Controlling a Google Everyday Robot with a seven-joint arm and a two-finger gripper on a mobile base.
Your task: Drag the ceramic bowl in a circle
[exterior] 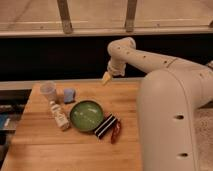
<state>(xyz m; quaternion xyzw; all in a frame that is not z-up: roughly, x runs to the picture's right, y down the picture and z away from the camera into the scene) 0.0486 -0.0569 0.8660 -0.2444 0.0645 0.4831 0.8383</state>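
Note:
The ceramic bowl [86,115] is round, shallow and glossy green with a darker rim. It sits on the wooden table [45,150], a little left of the middle. My gripper [106,78] hangs at the end of the white arm, above the table's far edge. It is up and to the right of the bowl, well apart from it, and it holds nothing that I can see.
A clear plastic cup [48,92] and a small blue object [69,95] stand at the far left. A white bottle [59,116] lies left of the bowl. A black striped packet [105,126] and a red item [116,131] lie right of it. My arm's white body [170,125] fills the right side.

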